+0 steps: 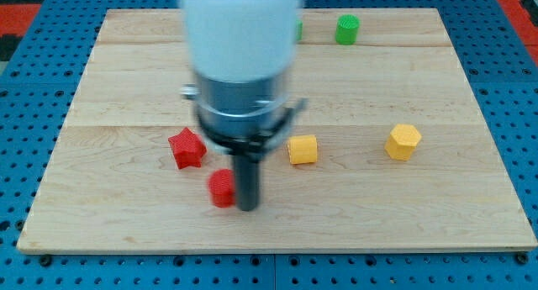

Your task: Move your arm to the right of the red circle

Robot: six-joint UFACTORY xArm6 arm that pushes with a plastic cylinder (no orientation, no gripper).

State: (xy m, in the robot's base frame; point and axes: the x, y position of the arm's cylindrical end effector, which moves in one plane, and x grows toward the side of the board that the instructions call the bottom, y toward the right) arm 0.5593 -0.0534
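The red circle (222,188) is a small red cylinder lying near the view's bottom, left of centre, on the wooden board (126,80). My tip (248,208) comes down just to its right, very close to or touching it. A red star block (187,148) lies up and left of the red circle. The arm's large white and grey body hides the middle top of the board.
A yellow cube (303,149) lies right of the rod. A yellow hexagon block (403,142) lies further right. A green cylinder (347,29) stands near the top edge, and a second green block (299,31) peeks out beside the arm.
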